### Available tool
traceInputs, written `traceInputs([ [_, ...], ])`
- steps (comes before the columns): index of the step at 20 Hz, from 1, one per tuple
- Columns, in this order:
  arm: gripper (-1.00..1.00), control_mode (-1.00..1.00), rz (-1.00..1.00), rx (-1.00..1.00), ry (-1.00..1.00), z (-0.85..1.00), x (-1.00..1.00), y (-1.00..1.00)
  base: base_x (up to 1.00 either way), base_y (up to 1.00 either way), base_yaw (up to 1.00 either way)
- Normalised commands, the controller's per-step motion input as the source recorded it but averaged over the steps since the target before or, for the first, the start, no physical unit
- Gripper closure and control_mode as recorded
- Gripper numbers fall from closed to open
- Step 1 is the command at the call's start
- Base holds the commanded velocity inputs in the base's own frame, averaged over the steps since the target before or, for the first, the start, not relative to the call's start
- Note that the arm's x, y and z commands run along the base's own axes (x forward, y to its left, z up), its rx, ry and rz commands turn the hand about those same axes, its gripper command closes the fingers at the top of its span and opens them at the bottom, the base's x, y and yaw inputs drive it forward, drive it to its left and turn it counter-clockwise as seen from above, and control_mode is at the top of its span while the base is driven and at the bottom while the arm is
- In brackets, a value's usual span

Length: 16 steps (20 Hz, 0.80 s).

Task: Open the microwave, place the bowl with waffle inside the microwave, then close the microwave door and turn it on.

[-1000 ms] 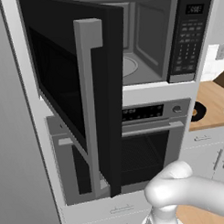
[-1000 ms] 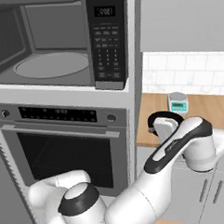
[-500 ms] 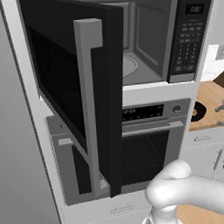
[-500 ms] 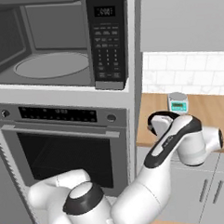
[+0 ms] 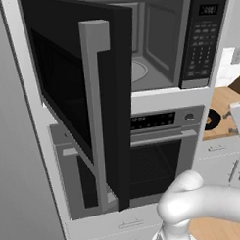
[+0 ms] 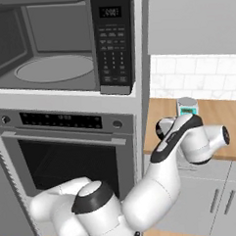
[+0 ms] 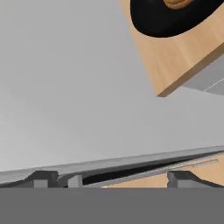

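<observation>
bowl: the small black bowl point(image 7: 175, 17) sits at the top right of the hand view, on the wooden surface point(image 7: 192, 52) close to its front corner. In the left base view it's a dark disc point(image 5: 211, 119) at the right edge, just past the oven.
waffle: an orange-brown bit point(image 7: 180, 3) peeks over the bowl rim at the very top of the hand view, too cropped to say more.
microwave door: the microwave door point(image 5: 82, 108) is swung wide open, taking up the left half of the left base view, with its grey bar handle point(image 5: 96, 118) facing the camera.
microwave: the microwave point(image 6: 62, 44) cavity is open, with the round turntable point(image 6: 53, 68) bare and the keypad point(image 6: 113, 61) to its right.
tool: the tool point(image 7: 111, 178) has its fingers spread fully apart with nothing between them; the tips are just low dark stubs at the bottom of the hand view.
arm: the wrist end point(image 6: 189, 136) is over at the surface edge, right of the oven point(image 6: 68, 157).
step in hand: looks like the door part is done and it's the reach for the bowl now.
how I'd do it: get the bowl centred in the hand view first, come down with one finger inside the rim and one outside, and pinch the wall away from the waffle. Keep it level on the lift so the food doesn't slide.
watch out: the bowl is near the surface corner, so a nudge could push it off. The open door also sticks out on the way back.
</observation>
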Motion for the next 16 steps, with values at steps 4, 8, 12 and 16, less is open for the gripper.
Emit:
traceInputs([
  [4, -1.0, -1.0, -0.08, -0.04, 0.06, -0.21, 0.23, -0.24, 0.0, 0.0, 0.0],
  [8, -1.0, -1.0, -0.1, -0.03, 0.09, -0.16, 0.27, -0.21, 0.0, 0.0, 0.0],
  [12, -1.0, -1.0, -0.11, -0.04, 0.11, -0.16, 0.27, -0.14, 0.0, 0.0, 0.0],
  [16, -1.0, -1.0, -0.08, -0.05, 0.12, -0.19, 0.31, -0.14, 0.0, 0.0, 0.0],
])
